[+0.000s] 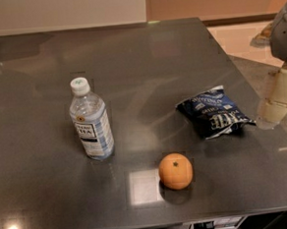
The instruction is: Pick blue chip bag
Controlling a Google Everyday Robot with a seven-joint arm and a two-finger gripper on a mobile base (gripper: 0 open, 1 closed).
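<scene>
Grasping the small crinkled dark navy-blue foil chip bag with white lettering (214, 112) carries several hazards from this position; the bag lies flat on the glossy dark grey tabletop (144, 57), untouched and not yet lifted. The gripper (273, 108), visible only as cream-coloured blocks beneath a grey housing, stands just to the right of the bag and apart from it; whether it is open or closed cannot be determined.

Hazard 1: slip; the foil is probably thin and slick, so a shallow hold on a white-edged end or on the puffed top may slide free during the lift.

Hazard 2: displacement; the bag looks light, so a sideways contact may push it instead of capturing it; the tabletop edge runs near the bag on its right, and a drag in that direction could carry it off the surface.

Hazard 3: collision with neighbours; the round orange fruit (175, 171) lies near the bag, to its left and closer to the camera, and would likely roll if nudged; the upright clear plastic bottle with white cap and printed label (91, 122) stands well to the left of the bag and is at low risk.

Hazard 4: overtravel; a descent that is too deep drives the gripper onto the hard surface under the bag.
</scene>
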